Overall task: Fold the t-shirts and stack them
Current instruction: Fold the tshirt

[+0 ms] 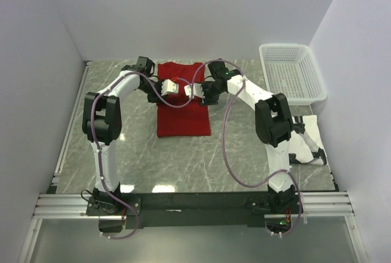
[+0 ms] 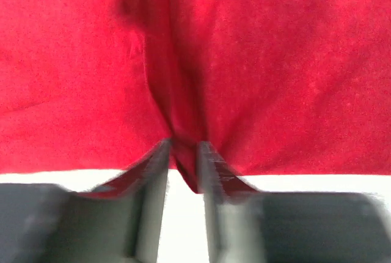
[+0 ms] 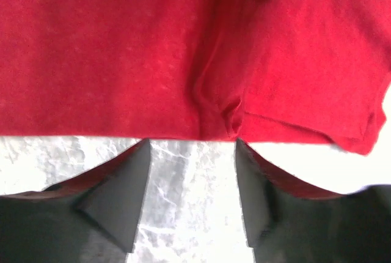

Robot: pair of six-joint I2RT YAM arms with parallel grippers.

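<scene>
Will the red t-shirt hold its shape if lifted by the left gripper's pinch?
Probably floppy: the red t-shirt puckers into creases at the left gripper. Likely light too; a small pinch gathers it. Unheld parts should sag.

**Colours and Surface Patterns in the Workspace**

Red t-shirt [image 1: 182, 109]: solid bright red, no print. White t-shirt [image 1: 310, 129]: white with dark patches. Basket [image 1: 284, 47]: white, open mesh lattice. Table [image 1: 183, 165]: grey marble with pale veining. Left arm [image 1: 105, 150] and right arm [image 1: 252, 95]: white links, black joints. Cables [image 1: 226, 147]: pale lilac.

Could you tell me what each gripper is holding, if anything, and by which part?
The left gripper has just let go of the red t-shirt's bunched edge and holds nothing; the right gripper is open, empty.
</scene>
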